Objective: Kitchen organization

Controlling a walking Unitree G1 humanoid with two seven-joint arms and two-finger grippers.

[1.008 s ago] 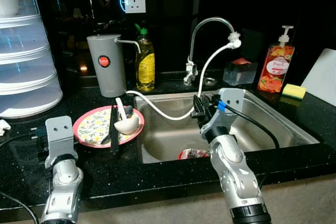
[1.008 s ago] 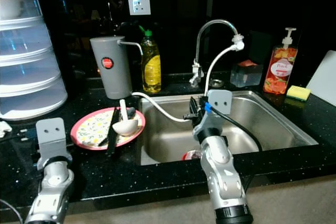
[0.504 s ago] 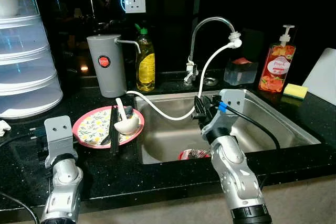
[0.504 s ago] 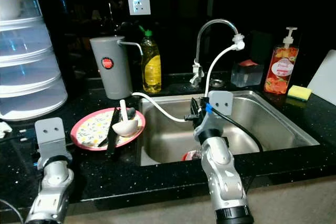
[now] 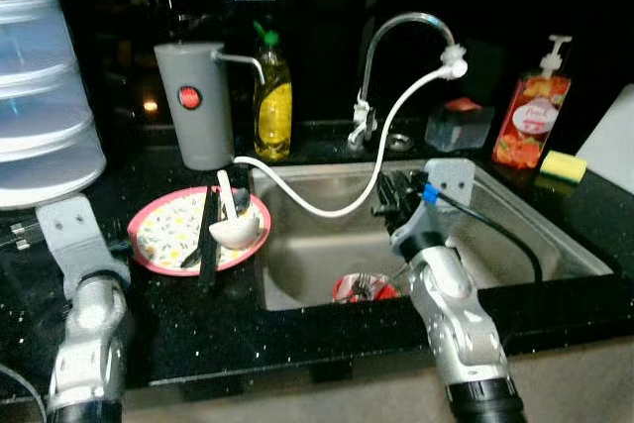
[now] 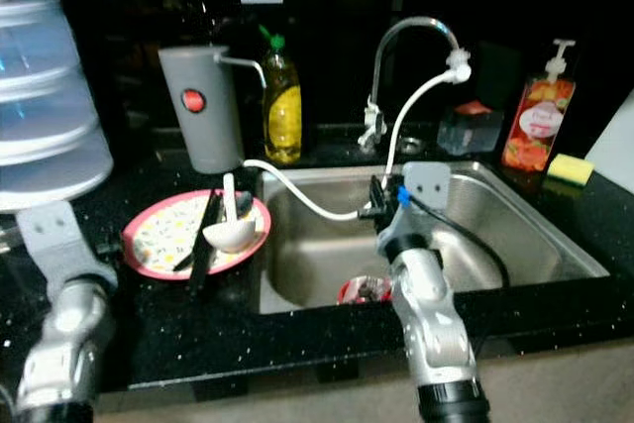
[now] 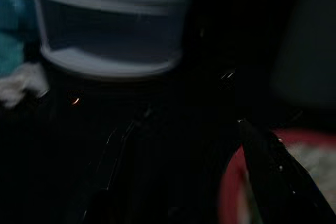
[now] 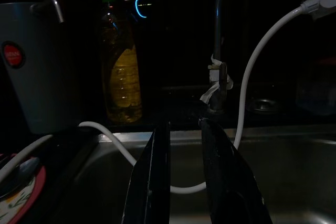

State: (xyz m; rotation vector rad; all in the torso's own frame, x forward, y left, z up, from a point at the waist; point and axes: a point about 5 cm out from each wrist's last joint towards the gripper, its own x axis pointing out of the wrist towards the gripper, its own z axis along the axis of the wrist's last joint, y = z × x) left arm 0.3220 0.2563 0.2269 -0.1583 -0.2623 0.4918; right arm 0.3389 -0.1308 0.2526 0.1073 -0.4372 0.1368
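Note:
A pink flowered plate (image 5: 163,237) lies on the black counter left of the sink (image 5: 515,235), holding a white ladle (image 5: 230,230) and black chopsticks (image 5: 208,240). A red bowl (image 5: 362,287) sits at the sink's front. My right gripper (image 5: 388,200) hovers over the sink's middle, pointing at the tap; in the right wrist view its fingers (image 8: 152,182) stand a narrow gap apart, open, with nothing between them. My left arm's wrist (image 5: 64,230) is above the counter left of the plate. The left gripper (image 7: 193,116) looks open in a dark, blurred view, the plate's rim (image 7: 231,182) beside one finger.
A grey jug (image 5: 193,106) and a yellow soap bottle (image 5: 272,96) stand behind the plate. A white hose (image 5: 396,136) runs from the tap (image 5: 396,32) to the jug. A red pump bottle (image 5: 530,116) and a sponge (image 5: 558,165) sit at the right, stacked clear containers (image 5: 45,96) at the left.
The camera has moved closer and tipped down, so the scene has shifted up. My left arm has risen a little, still beside the plate. The right arm holds its place over the sink.

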